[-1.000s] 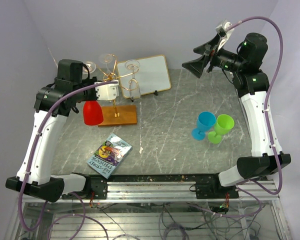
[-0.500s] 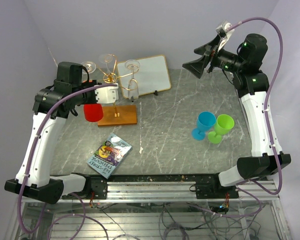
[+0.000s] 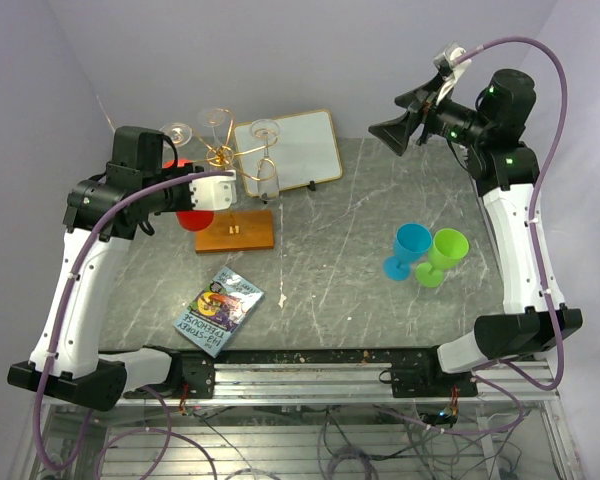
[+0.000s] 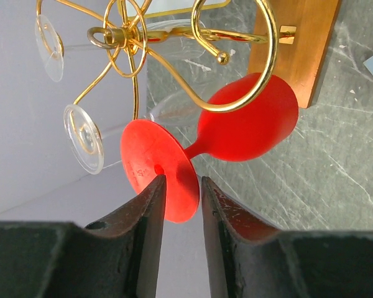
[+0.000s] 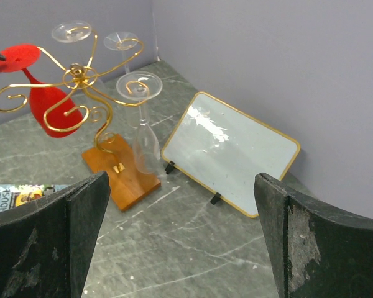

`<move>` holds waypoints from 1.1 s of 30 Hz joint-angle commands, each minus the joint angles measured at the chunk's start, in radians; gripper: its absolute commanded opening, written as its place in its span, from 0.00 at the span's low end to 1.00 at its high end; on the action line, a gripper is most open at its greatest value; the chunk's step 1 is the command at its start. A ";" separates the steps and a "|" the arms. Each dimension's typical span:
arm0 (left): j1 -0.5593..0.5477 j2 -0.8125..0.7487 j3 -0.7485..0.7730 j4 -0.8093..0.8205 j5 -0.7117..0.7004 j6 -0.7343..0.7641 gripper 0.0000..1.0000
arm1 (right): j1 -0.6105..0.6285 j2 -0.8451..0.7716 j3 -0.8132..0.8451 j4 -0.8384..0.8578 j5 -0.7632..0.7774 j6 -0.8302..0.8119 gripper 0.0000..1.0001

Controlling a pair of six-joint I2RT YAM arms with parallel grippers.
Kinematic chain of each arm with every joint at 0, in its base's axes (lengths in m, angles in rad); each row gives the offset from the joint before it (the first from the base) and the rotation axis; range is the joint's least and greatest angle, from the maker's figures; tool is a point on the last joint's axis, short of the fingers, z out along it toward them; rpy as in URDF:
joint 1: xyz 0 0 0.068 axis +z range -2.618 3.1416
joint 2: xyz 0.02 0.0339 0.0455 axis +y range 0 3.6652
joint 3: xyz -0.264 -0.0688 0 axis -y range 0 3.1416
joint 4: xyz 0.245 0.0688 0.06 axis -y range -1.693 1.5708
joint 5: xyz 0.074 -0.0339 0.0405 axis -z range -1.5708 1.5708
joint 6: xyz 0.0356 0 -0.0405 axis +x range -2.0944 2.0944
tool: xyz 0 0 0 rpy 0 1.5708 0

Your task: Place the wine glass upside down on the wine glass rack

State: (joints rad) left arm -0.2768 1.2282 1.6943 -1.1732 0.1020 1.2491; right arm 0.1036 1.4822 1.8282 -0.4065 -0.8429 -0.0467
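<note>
The red wine glass (image 4: 252, 121) hangs upside down with its stem in a curled arm of the gold wire wine glass rack (image 4: 133, 43), its bowl over the table next to the wooden base (image 4: 298, 43). My left gripper (image 4: 180, 180) stands narrowly open, one finger on each side of the red foot (image 4: 155, 164), with a slit showing at the right finger. From above, the left gripper (image 3: 185, 170) covers most of the glass (image 3: 192, 220). The right wrist view shows the red glass (image 5: 50, 112) on the rack (image 5: 78, 77). My right gripper (image 3: 388, 118) is high at the back right, wide open and empty.
Clear glasses (image 3: 265, 128) hang from other arms of the rack. A white framed board (image 3: 290, 148) leans behind the rack's base (image 3: 235, 230). A blue cup (image 3: 410, 248) and a green cup (image 3: 442, 255) stand at the right. A book lies near the front left.
The left jaws have widened around the red foot. The red glass has moved in under the rack arm and now hangs mostly hidden from above. The right arm has barely moved.
</note>
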 commanded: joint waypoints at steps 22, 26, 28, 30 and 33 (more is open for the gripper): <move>-0.001 -0.073 0.023 0.052 0.013 -0.147 0.92 | -0.009 -0.057 -0.013 -0.165 0.368 -0.323 1.00; -0.001 -0.097 0.041 0.098 -0.002 -0.241 0.98 | -0.009 -0.051 -0.014 -0.247 0.471 -0.407 1.00; 0.001 -0.112 0.048 0.126 -0.011 -0.298 0.99 | -0.009 -0.030 0.000 -0.313 0.504 -0.433 1.00; 0.003 -0.130 0.051 0.150 -0.028 -0.350 0.99 | -0.009 -0.010 0.006 -0.374 0.525 -0.447 1.00; 0.010 -0.152 0.058 0.165 -0.033 -0.401 0.99 | -0.009 0.002 -0.010 -0.427 0.543 -0.464 1.00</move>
State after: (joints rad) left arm -0.2764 1.1126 1.7134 -1.0794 0.0937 0.9710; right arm 0.0994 1.4605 1.8194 -0.7101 -0.3725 -0.4515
